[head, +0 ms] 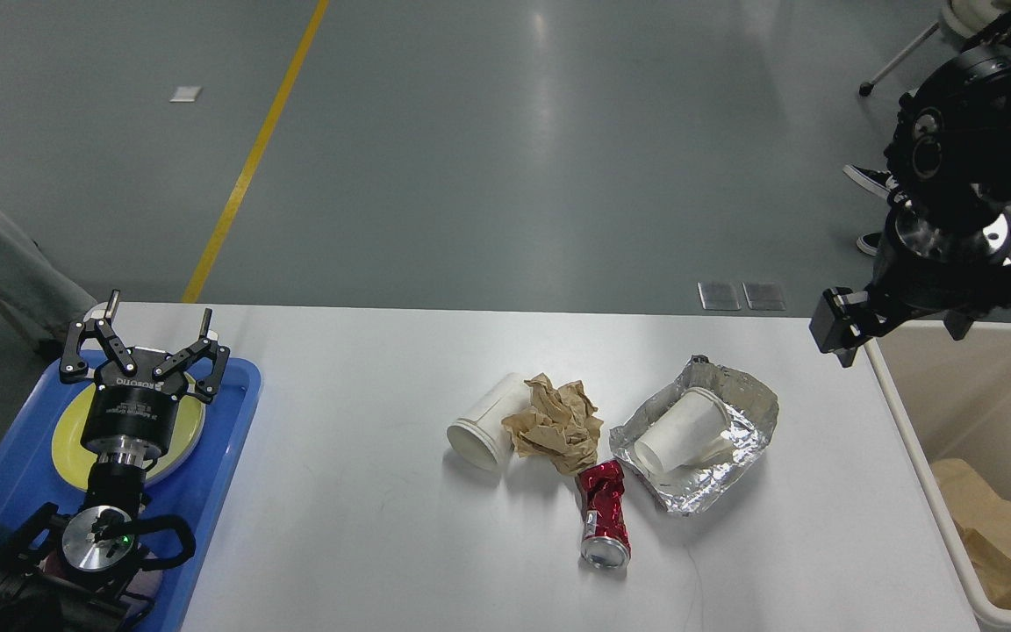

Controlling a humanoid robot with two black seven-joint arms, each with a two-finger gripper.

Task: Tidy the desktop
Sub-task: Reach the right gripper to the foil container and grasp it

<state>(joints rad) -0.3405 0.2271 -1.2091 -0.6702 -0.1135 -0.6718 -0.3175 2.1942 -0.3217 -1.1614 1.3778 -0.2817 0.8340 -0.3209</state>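
Note:
The white desktop holds a white paper cup on its side, a crumpled brown paper, a crushed red can and a sheet of foil with another white cup lying on it. My left gripper is open and empty above a yellow plate at the far left. My right gripper hangs open and empty above the desktop's right end, by the bin's left rim.
A blue tray at the left edge holds the yellow plate. A beige bin stands at the right edge with crumpled brown paper inside. People's legs and chair legs are on the floor at the far right.

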